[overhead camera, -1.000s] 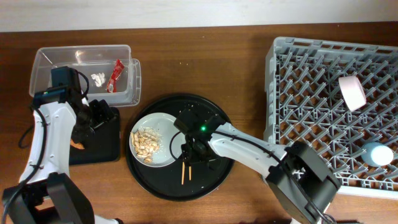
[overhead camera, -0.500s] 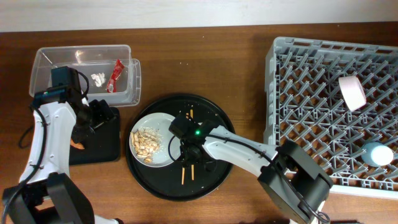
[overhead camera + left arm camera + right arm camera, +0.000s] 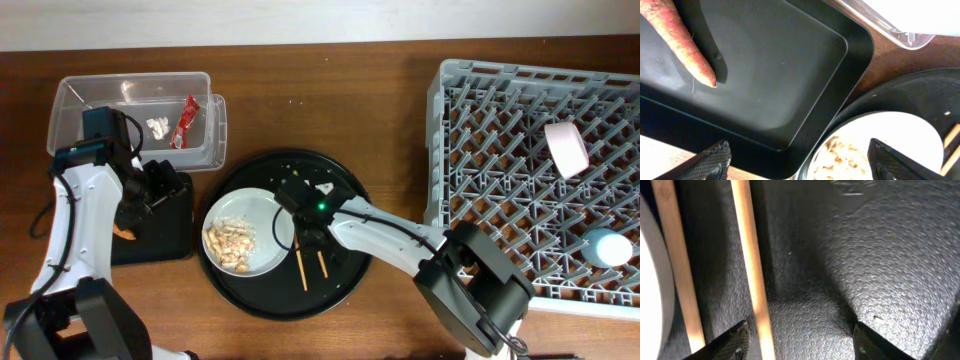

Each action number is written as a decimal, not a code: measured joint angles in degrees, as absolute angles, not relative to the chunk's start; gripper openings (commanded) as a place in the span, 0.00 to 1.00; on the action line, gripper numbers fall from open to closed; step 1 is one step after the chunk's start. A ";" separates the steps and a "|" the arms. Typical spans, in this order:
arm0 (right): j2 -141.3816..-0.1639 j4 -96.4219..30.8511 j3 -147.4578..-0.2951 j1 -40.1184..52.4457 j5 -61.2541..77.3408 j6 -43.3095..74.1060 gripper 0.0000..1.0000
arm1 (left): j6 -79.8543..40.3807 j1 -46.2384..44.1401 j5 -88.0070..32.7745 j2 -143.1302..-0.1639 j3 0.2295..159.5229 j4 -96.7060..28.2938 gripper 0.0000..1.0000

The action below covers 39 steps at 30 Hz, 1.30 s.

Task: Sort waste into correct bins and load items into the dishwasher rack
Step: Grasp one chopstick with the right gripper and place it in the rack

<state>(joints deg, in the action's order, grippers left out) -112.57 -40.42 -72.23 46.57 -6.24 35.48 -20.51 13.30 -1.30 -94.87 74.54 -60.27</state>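
The pale plate (image 3: 270,215) holds beige scraps (image 3: 232,243) on the round black tray (image 3: 340,285). Two chopsticks (image 3: 301,268) lie just right of the plate. My right gripper (image 3: 310,240) is open low over them; in the right wrist view one chopstick (image 3: 752,270) lies between its fingers (image 3: 730,342), the other (image 3: 677,265) outside, by the plate's rim (image 3: 647,290). My left gripper (image 3: 165,188) hangs open and empty over the black rectangular tray (image 3: 770,75), where the carrot (image 3: 682,45) lies. The red wrapper (image 3: 185,120) and tissue (image 3: 157,126) are in the clear tub (image 3: 100,95).
The grey rack (image 3: 500,180) stands at the right with the white bowl (image 3: 566,148) and the blue cup (image 3: 606,246) in it. The tub's corner (image 3: 900,25) and the plate (image 3: 900,135) border the black tray in the left wrist view.
The plate with scraps has slid a little to the front left. Both chopsticks now lie side by side right of it. My right gripper has shifted over them. The left arm is still.
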 measured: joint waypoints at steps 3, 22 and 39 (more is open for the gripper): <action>-112.88 -37.82 -72.23 46.52 -7.31 32.21 0.51 | -20.51 13.30 -1.30 -94.87 74.54 -60.27 0.87; -112.88 -46.96 -73.63 45.89 0.84 30.41 0.04 | -20.51 13.30 -1.30 -94.87 74.54 -60.27 0.87; -89.06 -69.38 -82.81 10.55 0.86 17.93 0.04 | -20.51 13.30 -1.32 -94.87 74.54 -60.31 0.87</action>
<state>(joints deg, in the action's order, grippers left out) -89.06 -69.38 -82.81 10.55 0.86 17.93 -20.51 13.30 -1.32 -94.87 74.54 -60.31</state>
